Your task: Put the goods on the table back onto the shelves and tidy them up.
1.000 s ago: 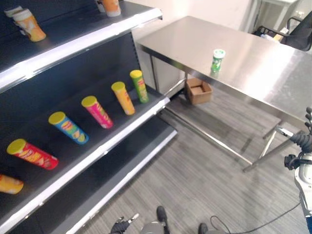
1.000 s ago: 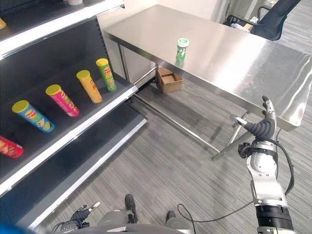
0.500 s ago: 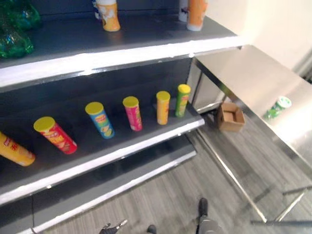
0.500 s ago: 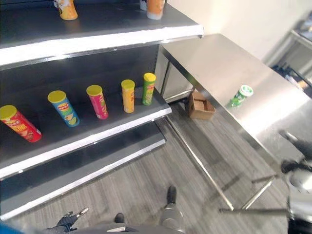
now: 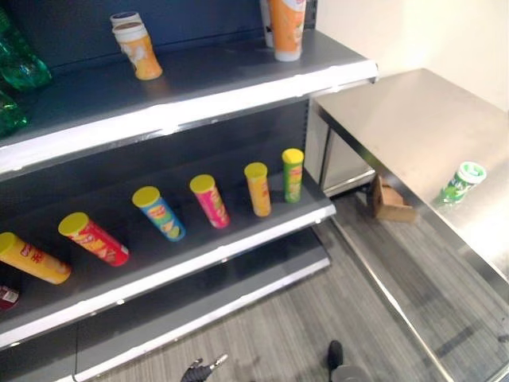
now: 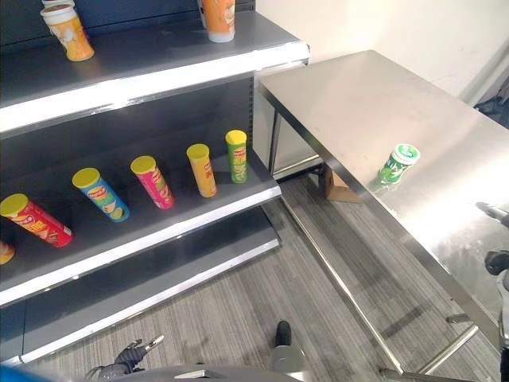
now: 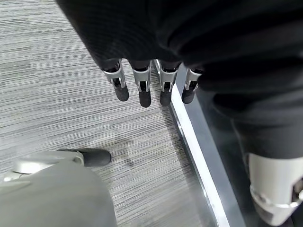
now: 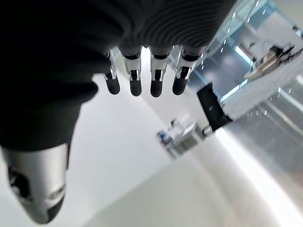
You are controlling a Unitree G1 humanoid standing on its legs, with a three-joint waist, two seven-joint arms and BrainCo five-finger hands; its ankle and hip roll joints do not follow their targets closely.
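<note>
A green can [image 6: 397, 164] with a white lid stands alone on the steel table [image 6: 366, 95], near its front edge. The middle shelf [image 5: 199, 256] holds a row of leaning tube cans: yellow-orange [image 5: 32, 259], red [image 5: 94, 239], blue [image 5: 159, 213], pink [image 5: 210, 201], orange [image 5: 257, 189] and green [image 5: 293, 174]. My left hand [image 6: 127, 356] hangs low by the floor, fingers [image 7: 142, 90] straight and holding nothing. At the view's right edge, beside the table's near end, is my right hand [image 6: 499, 261]; its fingers [image 8: 142, 75] are straight too and it is open.
The upper shelf [image 5: 238, 91] carries an orange cup [image 5: 137, 49], a tall orange can [image 5: 286, 28] and green bottles [image 5: 20, 68]. A cardboard box [image 5: 390, 203] lies on the floor under the table. A bare bottom shelf [image 6: 159, 294] juts out over the grey striped floor.
The camera has swung left towards the shelves, so the table has slid to the right. My right hand, raised in front of the table a second ago, now sits at the view's right edge.
</note>
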